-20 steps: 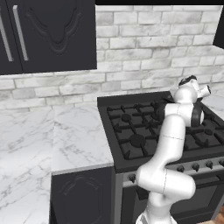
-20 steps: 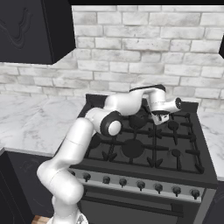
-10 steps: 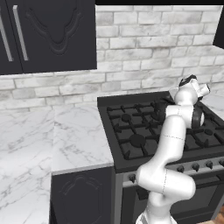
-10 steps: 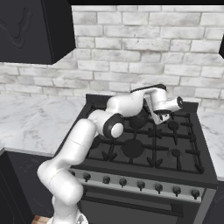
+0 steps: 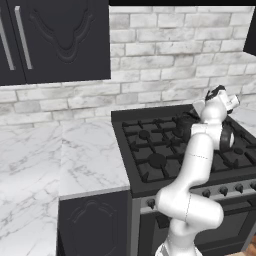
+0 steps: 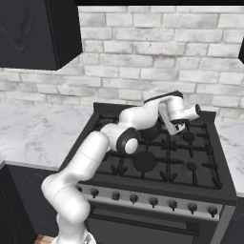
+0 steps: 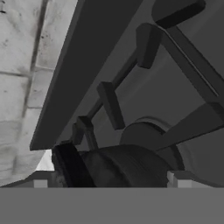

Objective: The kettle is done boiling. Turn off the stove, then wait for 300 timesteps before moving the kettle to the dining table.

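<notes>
the kettle sits low on a rear burner of the stove, mostly cut off at the hand view's six o'clock and hidden behind the arm elsewhere, its handle just beside the wide-open, empty gripper, the back wall close at nine o'clock.

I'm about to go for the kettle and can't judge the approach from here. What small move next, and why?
Probably ease the open pincer down a little further over the kettle. In the hand view its black body sits close, between the finger tips, on the stove, nothing gripped yet. The handle isn't clear, so close only once it is.
</notes>
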You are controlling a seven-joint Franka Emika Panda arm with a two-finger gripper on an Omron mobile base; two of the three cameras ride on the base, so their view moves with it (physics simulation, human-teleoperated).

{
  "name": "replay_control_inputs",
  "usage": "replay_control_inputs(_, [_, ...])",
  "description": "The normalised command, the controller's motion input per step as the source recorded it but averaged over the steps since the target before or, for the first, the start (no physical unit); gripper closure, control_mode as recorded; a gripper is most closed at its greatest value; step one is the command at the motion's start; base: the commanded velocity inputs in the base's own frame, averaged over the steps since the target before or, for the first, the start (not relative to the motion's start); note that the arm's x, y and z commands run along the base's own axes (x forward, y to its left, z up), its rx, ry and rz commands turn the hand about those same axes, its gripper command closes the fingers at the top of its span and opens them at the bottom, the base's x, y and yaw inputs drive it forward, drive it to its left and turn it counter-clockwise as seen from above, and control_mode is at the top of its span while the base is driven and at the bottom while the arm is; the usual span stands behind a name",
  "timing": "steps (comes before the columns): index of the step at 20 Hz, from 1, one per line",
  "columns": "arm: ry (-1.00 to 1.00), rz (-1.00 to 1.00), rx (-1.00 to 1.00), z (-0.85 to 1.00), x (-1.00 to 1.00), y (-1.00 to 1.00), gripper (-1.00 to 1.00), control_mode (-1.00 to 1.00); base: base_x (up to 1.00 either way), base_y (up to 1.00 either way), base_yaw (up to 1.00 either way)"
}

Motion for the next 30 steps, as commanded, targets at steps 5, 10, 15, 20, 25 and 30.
replay_control_inputs(5, [0.0, 0.11, 0.0, 0.0, 0.08, -0.09, -1.0, -1.0, 0.0, 0.0, 0.0])
replay_control_inputs(10, [-0.02, 0.09, 0.0, 0.0, 0.03, -0.02, -1.0, -1.0, 0.0, 0.0, 0.0])
replay_control_inputs(15, [-0.02, 0.07, 0.0, 0.0, 0.0, 0.0, -1.0, -1.0, 0.0, 0.0, 0.0])
replay_control_inputs(20, [0.0, 0.06, 0.0, 0.0, 0.0, 0.0, -1.0, -1.0, 0.0, 0.0, 0.0])
replay_control_inputs(25, [0.0, 0.07, 0.0, 0.0, 0.0, 0.0, -1.0, -1.0, 0.0, 0.0, 0.0])
replay_control_inputs(30, [0.0, 0.08, 0.0, 0.0, 0.0, 0.04, -1.0, -1.0, 0.0, 0.0, 0.0])
